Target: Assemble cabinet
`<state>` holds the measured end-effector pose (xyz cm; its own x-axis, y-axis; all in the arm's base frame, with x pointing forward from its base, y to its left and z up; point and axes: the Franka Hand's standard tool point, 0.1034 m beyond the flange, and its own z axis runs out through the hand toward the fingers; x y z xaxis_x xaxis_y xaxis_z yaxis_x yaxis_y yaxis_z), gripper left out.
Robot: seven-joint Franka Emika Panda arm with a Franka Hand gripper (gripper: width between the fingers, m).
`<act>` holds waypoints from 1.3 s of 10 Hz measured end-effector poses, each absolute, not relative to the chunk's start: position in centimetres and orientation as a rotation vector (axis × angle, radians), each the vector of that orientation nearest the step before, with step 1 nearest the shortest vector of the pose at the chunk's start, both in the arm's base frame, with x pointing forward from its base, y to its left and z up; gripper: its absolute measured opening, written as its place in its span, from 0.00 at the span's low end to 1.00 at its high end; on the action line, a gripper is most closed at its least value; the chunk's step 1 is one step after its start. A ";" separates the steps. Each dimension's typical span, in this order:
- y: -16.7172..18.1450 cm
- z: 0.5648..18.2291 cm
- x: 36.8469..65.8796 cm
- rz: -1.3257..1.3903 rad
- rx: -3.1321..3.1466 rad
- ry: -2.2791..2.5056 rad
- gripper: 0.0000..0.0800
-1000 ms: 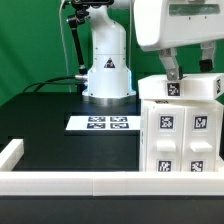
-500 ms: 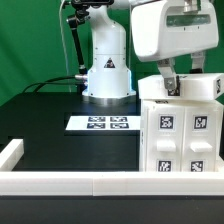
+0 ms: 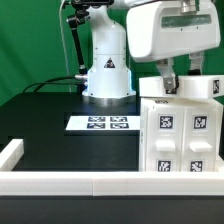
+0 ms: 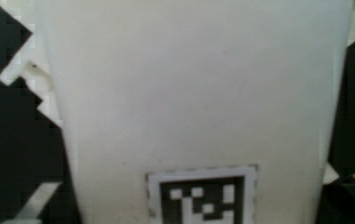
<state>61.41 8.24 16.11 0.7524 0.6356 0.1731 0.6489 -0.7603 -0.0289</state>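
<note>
The cabinet point(image 3: 180, 130), a white box with black-and-white tags on its front, stands at the exterior view's right, on the black table. A white upper part point(image 3: 198, 89) sits on top of it. My gripper point(image 3: 181, 72) hangs just above that top with its fingers point(image 3: 165, 76) closed on it. The fingertips reach the top's edge. In the wrist view a broad white face of the cabinet point(image 4: 192, 90) fills the picture, with one tag point(image 4: 206, 198) on it. My fingers do not show there.
The marker board point(image 3: 101, 123) lies flat mid-table. The arm's white base point(image 3: 107, 72) stands behind it. A low white border rail point(image 3: 60, 183) runs along the front edge, with a short piece point(image 3: 10, 153) at the exterior view's left.
My gripper has moved toward the exterior view's left and a little down over the cabinet's top. The cabinet's white top has turned a little.
</note>
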 end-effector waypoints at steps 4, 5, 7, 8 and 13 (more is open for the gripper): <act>8.2 16.1 61.6 -0.226 -2.987 -0.391 0.70; 8.3 16.0 61.5 -0.218 -2.994 -0.250 0.70; 8.4 16.0 61.6 -0.208 -2.993 0.025 0.70; 8.3 16.0 61.6 -0.203 -2.989 0.089 0.70; 8.2 16.1 61.6 -0.168 -2.917 0.569 0.70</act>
